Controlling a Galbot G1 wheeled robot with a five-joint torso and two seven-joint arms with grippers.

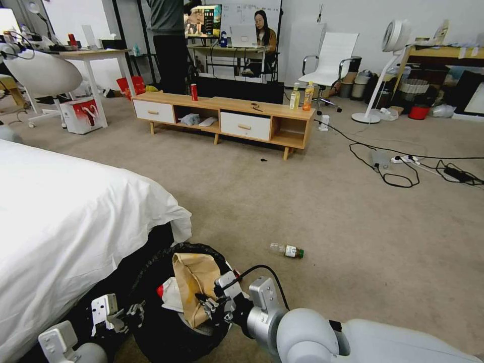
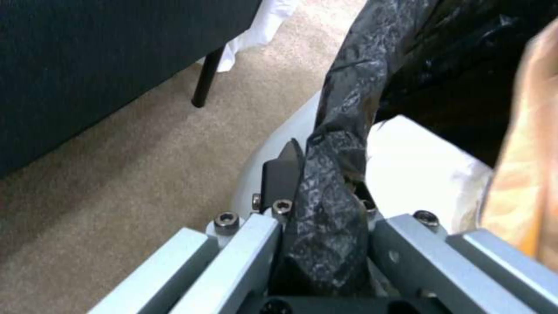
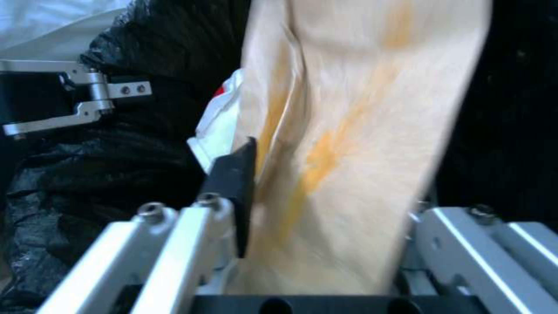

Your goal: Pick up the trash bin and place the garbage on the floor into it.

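The right gripper (image 1: 209,304) hangs over the near rim of the trash bin (image 1: 166,333), its fingers opening around the lower end of the tan paper bag (image 1: 195,285); in the right wrist view the bag (image 3: 355,131) runs straight out from between the 2 pads, with 1 black pad (image 3: 235,192) at its side. The bag stands tilted inside the bin's mouth, directly ahead of the right gripper, and just beyond it lies white litter with a red patch (image 1: 169,295), also inside the bin. Across the bin opening from the right gripper, the left gripper (image 1: 132,313) is clamped on the bin's rim, and the left wrist view shows its fingers (image 2: 282,174) closed on the crinkly black bag liner (image 2: 331,209) folded over the white wall of the bin (image 2: 261,165). The bin sits low between the 2 grippers, close against the dark base of the bed (image 1: 60,217), which lies on the far side of the left gripper. On the carpet (image 1: 327,212), ahead of the right gripper and to its right, a small clear green-capped bottle (image 1: 286,250) lies on its side, well apart from the bin.
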